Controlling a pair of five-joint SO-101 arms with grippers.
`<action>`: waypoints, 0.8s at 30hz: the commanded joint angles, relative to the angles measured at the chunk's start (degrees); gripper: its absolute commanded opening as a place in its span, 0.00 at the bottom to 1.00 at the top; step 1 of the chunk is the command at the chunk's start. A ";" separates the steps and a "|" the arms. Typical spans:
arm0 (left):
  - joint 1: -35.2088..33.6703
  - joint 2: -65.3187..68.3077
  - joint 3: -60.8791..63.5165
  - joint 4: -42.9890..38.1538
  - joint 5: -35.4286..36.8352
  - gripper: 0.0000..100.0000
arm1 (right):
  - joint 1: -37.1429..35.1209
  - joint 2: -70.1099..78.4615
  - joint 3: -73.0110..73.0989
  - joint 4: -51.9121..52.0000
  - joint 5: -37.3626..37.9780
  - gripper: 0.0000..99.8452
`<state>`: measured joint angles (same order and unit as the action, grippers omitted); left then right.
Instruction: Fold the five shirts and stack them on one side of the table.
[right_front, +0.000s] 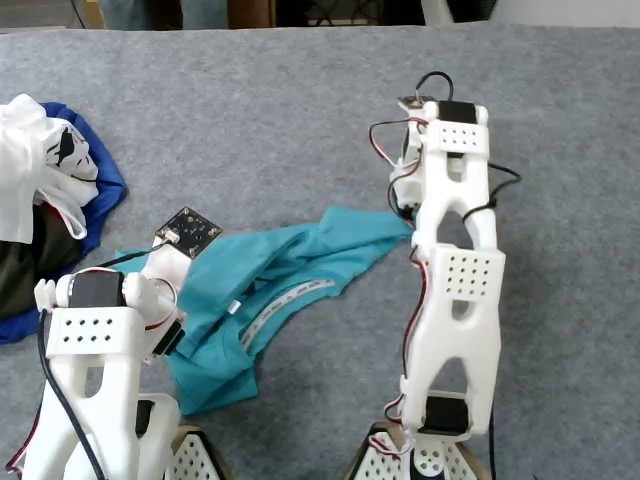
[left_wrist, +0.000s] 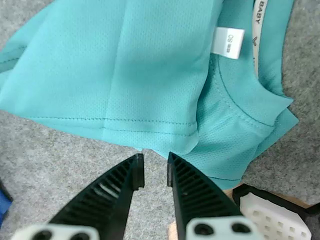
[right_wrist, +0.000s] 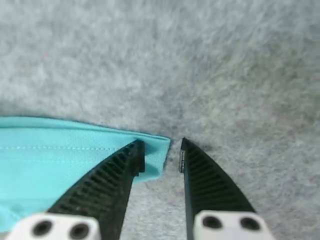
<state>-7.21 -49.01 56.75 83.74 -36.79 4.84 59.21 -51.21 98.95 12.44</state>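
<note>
A teal shirt (right_front: 270, 285) lies crumpled on the grey mat (right_front: 300, 120), between the two arms. In the left wrist view my left gripper (left_wrist: 155, 169) hangs over bare mat just off the teal shirt's stitched hem (left_wrist: 125, 122), its fingers slightly open with nothing between them. My right gripper (right_wrist: 172, 151) is low over the mat at the shirt's far corner (right_wrist: 156, 146), open, with that corner lying between its fingertips. The collar and white label (left_wrist: 227, 42) face up.
A heap of other shirts sits at the left edge: a white one (right_front: 35, 165) on top, then a blue one (right_front: 105, 185) and a dark one (right_front: 25, 265). The right arm (right_front: 455, 280) stretches along the right side. The left arm (right_front: 95, 340) stands at the front left.
</note>
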 joint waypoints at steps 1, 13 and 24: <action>-0.04 -0.62 -0.40 0.00 0.00 0.11 | -2.73 3.56 -0.22 -0.62 -0.53 0.13; -0.04 -0.62 -0.66 0.62 0.00 0.11 | -2.73 5.49 -3.91 1.85 -0.62 0.01; -0.40 -0.97 -2.24 1.58 0.09 0.11 | -2.64 -8.75 -3.56 2.02 -0.53 0.01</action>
<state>-7.21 -49.19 56.75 84.09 -36.79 3.60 58.24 -53.76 100.09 12.44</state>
